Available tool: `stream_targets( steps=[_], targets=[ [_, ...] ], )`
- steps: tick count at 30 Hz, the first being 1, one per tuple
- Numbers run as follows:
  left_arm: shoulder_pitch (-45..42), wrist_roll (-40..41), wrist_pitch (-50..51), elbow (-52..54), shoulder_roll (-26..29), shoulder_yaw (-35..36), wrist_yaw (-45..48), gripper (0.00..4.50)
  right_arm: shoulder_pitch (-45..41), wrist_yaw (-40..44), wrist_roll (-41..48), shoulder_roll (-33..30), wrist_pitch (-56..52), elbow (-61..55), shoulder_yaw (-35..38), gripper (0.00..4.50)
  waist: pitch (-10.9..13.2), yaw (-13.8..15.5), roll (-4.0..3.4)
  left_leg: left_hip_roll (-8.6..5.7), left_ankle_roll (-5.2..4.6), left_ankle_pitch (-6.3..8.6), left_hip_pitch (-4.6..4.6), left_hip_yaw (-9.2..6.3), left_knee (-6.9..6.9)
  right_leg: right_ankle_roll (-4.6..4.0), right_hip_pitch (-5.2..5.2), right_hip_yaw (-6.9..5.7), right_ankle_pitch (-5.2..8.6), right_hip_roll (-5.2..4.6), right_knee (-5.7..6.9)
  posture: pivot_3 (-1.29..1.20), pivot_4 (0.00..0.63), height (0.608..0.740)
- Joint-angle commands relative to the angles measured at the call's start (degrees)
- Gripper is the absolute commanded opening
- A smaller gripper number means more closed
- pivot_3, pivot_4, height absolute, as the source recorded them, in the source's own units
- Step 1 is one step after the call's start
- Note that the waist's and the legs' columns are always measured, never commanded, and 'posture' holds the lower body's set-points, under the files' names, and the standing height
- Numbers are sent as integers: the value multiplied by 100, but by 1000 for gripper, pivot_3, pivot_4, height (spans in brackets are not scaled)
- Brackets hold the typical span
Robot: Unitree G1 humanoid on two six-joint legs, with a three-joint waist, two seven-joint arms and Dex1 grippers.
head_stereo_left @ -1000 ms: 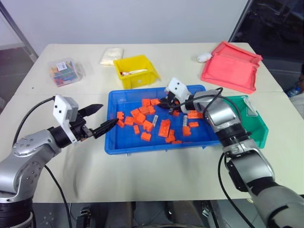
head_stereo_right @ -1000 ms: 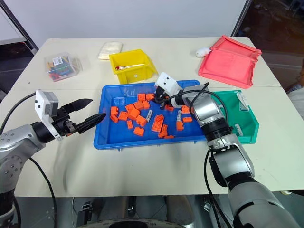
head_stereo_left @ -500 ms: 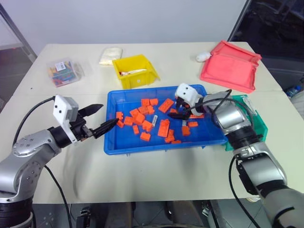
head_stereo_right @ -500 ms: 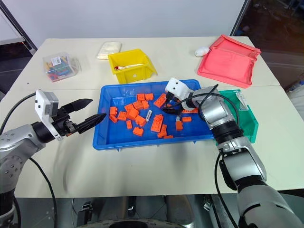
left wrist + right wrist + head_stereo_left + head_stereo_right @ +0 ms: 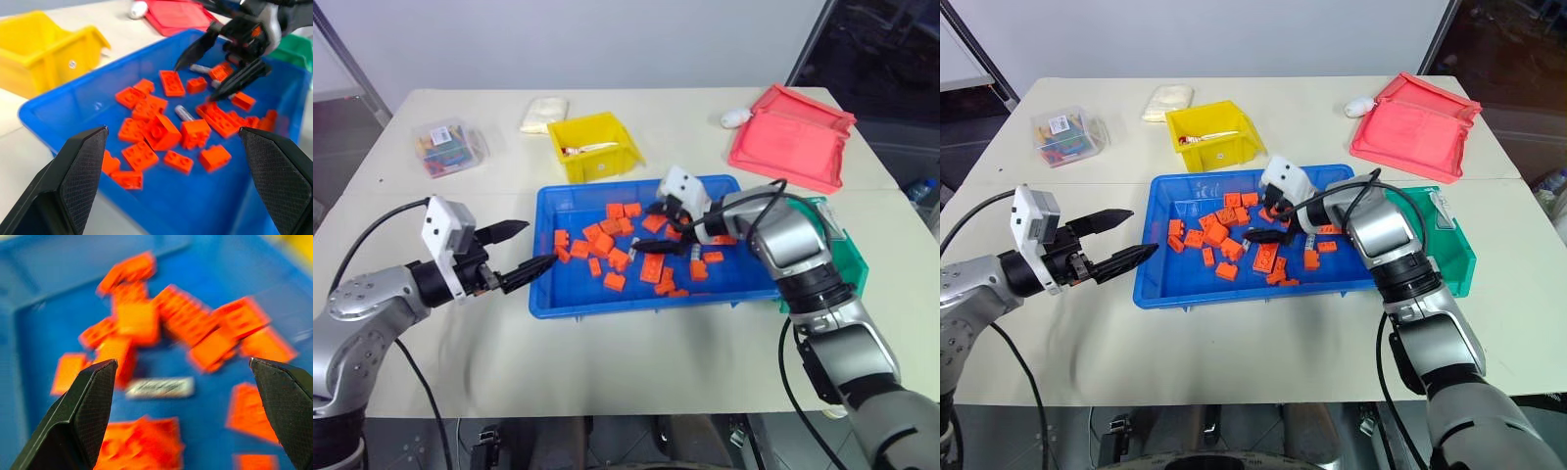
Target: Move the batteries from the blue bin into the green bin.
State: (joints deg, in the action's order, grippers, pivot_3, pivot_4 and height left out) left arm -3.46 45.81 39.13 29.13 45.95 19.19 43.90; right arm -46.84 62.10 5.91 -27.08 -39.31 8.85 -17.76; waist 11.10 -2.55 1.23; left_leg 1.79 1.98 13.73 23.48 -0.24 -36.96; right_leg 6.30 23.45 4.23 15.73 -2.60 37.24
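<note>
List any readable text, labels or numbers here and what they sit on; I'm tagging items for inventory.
None can be read.
Clear box: a label on its lid, too small to read.
Battery: dark printing on its side, too blurred to read.
Green bin: a white tag, nothing legible.

My blue bin is glossy plastic; the orange bricks in it look smooth, moulded plastic. My claw fingers are matt black with fine cross-hatched texture.
</note>
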Motion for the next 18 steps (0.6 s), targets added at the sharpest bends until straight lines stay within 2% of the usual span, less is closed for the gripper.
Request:
stream_targets(
  steps=[1, 9, 18],
  targets=[
    [45, 199, 54, 346, 214, 212, 149, 4500, -46, 96, 9, -71, 171, -173, -66, 4441, 0, 0, 1, 0, 0, 0, 0, 0, 0, 0, 0, 0, 0, 0, 0, 0, 150, 740],
    [-18, 329, 113, 516, 388, 222, 176, 4500, -181, 97, -142, 66, 518, 324, -313, 4441, 1, 0, 0, 0, 0, 0, 0, 0, 0, -1, 0, 0, 0, 1, -1, 0, 150, 740],
    [-50, 242, 65, 629, -37, 9, -304, 4500, -356, -265, -458, 533, 938, 1239, -393, 4441, 1, -1, 0, 0, 0, 0, 1, -1, 0, 0, 1, 0, 0, 1, -1, 0, 150, 740]
  ],
)
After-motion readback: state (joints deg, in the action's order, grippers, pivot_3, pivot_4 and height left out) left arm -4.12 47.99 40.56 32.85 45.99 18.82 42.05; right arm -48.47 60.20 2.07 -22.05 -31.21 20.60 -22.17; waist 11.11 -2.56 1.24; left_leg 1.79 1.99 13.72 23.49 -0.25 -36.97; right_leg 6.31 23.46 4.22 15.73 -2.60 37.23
